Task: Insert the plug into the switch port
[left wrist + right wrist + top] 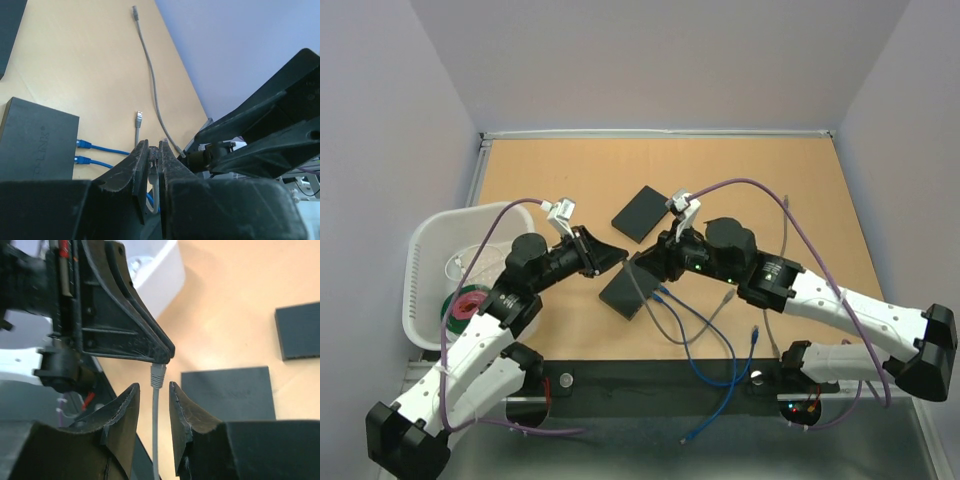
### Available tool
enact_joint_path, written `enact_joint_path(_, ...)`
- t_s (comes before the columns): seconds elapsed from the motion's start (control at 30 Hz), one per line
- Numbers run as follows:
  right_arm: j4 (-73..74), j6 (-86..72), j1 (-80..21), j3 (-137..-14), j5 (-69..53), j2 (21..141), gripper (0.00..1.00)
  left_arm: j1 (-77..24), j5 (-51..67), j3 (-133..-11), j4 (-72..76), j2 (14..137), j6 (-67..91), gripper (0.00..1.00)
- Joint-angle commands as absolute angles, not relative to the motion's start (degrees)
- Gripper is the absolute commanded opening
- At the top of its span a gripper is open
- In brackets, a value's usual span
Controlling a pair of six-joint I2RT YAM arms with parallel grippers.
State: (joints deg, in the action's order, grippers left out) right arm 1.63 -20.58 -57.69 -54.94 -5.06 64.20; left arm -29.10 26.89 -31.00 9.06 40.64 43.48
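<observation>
The switch [623, 297] lay before a box [643, 213]; basket [420, 255] well left; cables [680, 325] right of the switch.

My left end effector [151, 150]: matt black plastic with visible layer ridges, finger edges scuffed pale and rough. Right end effector [153, 386]: same stock, same worn rims. Plug [158, 374]: ribbed pale grey plastic. Its cable [154, 430] has a matt grey jacket. Switch [35, 140]: matt black plastic, tone-on-tone logo. Black box [642, 212] at its 12 o'clock: matt too. Blue cables [102, 149]: smooth jackets. Desk [800, 200]: tan wood-look board, smooth, matt. Basket [420, 260] at 9 o'clock: white plastic, slight sheen.
</observation>
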Motion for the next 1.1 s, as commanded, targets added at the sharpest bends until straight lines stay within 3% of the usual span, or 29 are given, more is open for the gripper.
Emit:
enact_joint_path(0.0,9.40,-15.82,-60.03,-59.76,2.54,66.88,0.36,-30.40,24.17,-33.75,6.94,41.66,43.07,0.00)
enact_joint_path(0.67,9.40,-15.64,-61.70,-62.93,3.16,73.92,0.36,-34.37,22.41,-33.40,11.16,43.33,44.65,0.00)
enact_joint_path(1.07,9.40,-16.00,-61.96,-63.55,4.30,75.15,0.24,-34.63,22.06,-33.49,11.08,42.63,44.91,0.00)
